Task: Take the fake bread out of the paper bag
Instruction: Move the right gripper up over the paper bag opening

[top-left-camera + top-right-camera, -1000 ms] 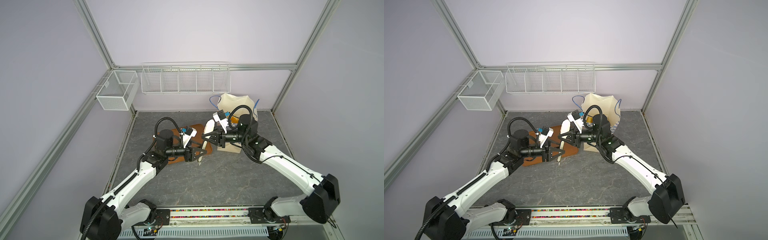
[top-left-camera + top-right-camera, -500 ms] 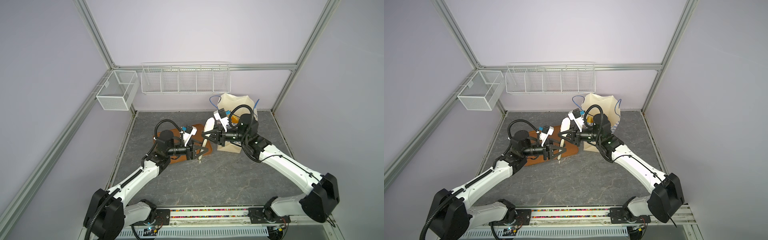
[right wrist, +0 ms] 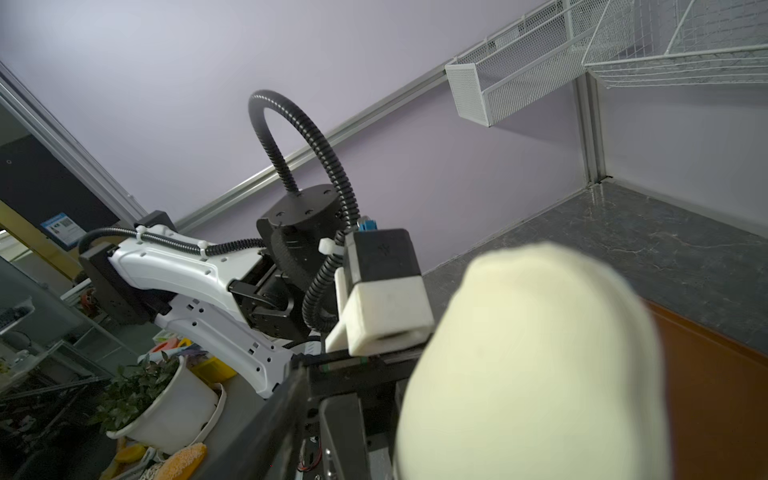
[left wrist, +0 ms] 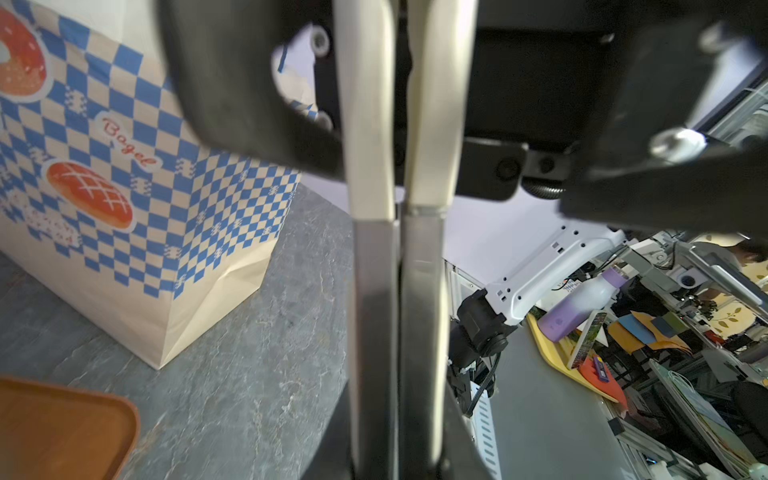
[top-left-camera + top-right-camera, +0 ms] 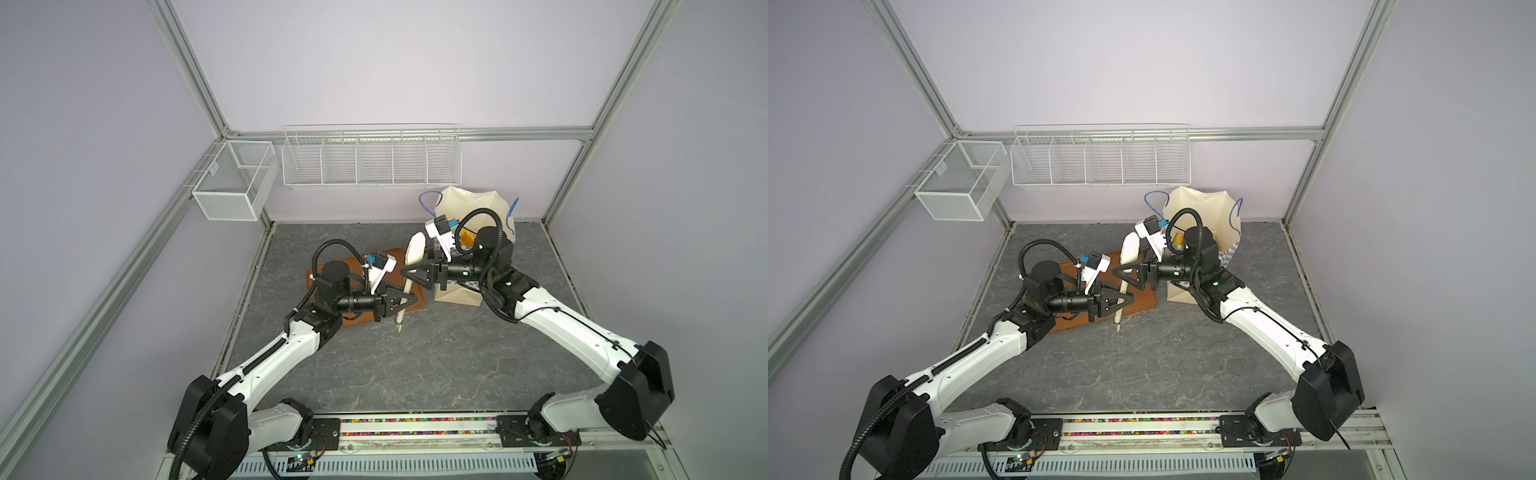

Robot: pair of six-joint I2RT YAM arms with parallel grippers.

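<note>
The left tool [image 5: 405, 303] clamps the cream-headed metal tongs [image 5: 415, 252] by their handles. The right tool [image 5: 411, 277] hangs beside them, grip unclear. A yellow fake bread [image 5: 467, 237] sits inside the checkered cream paper bag [image 5: 469, 208]. The danger: slipping tongs, or toppling that light bag!

One bag [image 5: 469, 203] with two handles [image 5: 424, 203] [image 5: 513, 211] and one bread [image 5: 467, 237] showing inside it. One tray [image 4: 62, 432], one pair of tongs [image 5: 415, 253]. On the wall, one mesh box [image 5: 232, 191] and one wire rack [image 5: 370, 166] of five compartments. Two tools: left tool [image 5: 411, 300], right tool [image 5: 405, 272]. One table [image 5: 415, 374].
</note>
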